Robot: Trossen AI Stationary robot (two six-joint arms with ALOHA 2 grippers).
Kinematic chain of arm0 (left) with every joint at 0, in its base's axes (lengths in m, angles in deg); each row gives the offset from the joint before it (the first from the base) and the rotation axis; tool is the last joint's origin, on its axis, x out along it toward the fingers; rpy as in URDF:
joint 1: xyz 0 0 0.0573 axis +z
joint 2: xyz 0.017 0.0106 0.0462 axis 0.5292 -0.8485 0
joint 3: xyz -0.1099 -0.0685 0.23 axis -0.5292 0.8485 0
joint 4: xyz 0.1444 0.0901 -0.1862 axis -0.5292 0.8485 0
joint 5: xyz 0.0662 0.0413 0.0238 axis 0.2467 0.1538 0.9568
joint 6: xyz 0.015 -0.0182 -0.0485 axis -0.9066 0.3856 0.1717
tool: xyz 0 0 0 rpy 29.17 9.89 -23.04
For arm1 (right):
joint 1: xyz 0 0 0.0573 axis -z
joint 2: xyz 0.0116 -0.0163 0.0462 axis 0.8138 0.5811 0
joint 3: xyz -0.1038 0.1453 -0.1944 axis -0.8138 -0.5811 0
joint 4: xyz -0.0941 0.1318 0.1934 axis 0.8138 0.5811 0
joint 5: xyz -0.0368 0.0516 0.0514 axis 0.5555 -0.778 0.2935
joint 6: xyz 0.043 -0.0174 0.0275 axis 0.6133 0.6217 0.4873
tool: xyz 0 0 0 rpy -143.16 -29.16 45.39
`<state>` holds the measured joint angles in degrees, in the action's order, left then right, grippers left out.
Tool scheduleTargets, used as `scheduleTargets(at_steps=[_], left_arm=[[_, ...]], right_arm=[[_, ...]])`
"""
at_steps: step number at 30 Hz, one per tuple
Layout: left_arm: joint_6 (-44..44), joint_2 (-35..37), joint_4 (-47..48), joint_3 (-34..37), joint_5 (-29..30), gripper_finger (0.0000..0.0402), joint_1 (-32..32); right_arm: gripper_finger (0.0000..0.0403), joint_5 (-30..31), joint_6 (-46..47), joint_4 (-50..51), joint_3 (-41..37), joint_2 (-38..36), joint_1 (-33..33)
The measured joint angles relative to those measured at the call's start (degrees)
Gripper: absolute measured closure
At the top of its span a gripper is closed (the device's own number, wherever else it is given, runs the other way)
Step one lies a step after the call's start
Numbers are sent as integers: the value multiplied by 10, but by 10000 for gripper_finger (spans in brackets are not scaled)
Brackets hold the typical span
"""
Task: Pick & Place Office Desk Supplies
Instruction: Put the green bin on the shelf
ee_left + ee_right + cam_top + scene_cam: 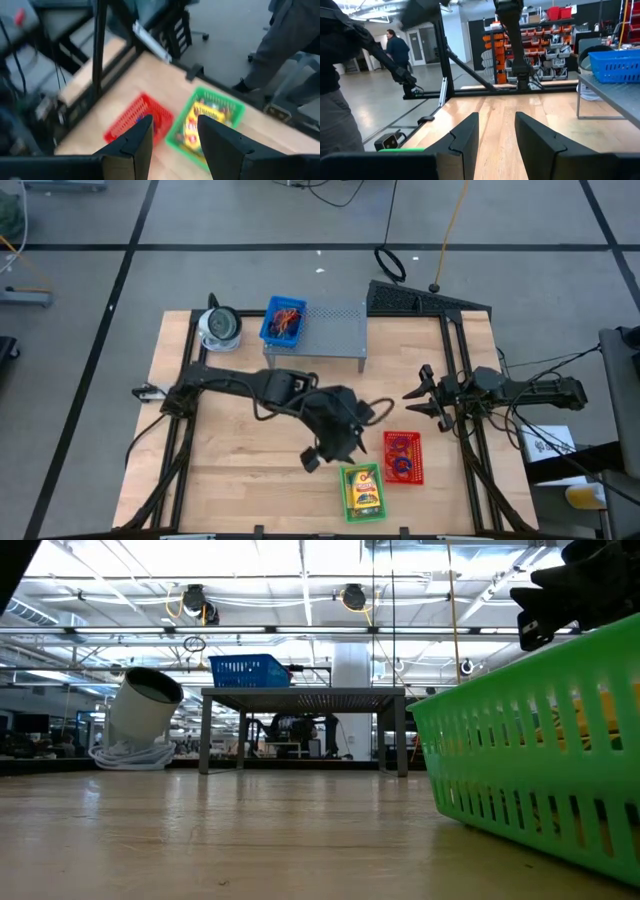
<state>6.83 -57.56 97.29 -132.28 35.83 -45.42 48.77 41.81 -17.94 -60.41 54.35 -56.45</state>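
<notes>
The crayon boxes point(363, 490) are yellow-orange with colourful print, lying flat and packed side by side inside a green slotted basket point(347, 480) that sits on the desk point(240, 480) near its front edge. In the left wrist view the same boxes point(200, 122) fill the green basket point(227, 102) to its walls.

The rubber bands show in one place. Stiff things with orange and red handles are heaped in a blue basket point(268, 328) standing on the grey shelf at the back. A few blue loops point(402, 455) lie flat in a red basket point(415, 470), just beside the green one and nearly touching it.
</notes>
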Motion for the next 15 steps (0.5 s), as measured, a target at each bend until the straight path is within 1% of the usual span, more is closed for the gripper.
scheduleTargets(at_steps=[1,2,3,4,7,15], left_arm=[[-7,-19,10,-34,-2,241,-4],[-13,-27,-3,-36,-5,241,-9],[-14,-26,-34,-18,-9,241,-14],[-17,-28,-37,-14,-13,241,-19],[-19,-47,-40,-27,-34,241,-33],[-15,-82,-26,-32,-35,241,-67]], right_arm=[[287,0,0,2,0,1,0],[287,0,0,1,0,3,0],[287,0,0,2,0,4,0],[287,0,0,2,0,4,0],[287,0,0,3,0,7,0],[287,0,0,5,0,15,0]])
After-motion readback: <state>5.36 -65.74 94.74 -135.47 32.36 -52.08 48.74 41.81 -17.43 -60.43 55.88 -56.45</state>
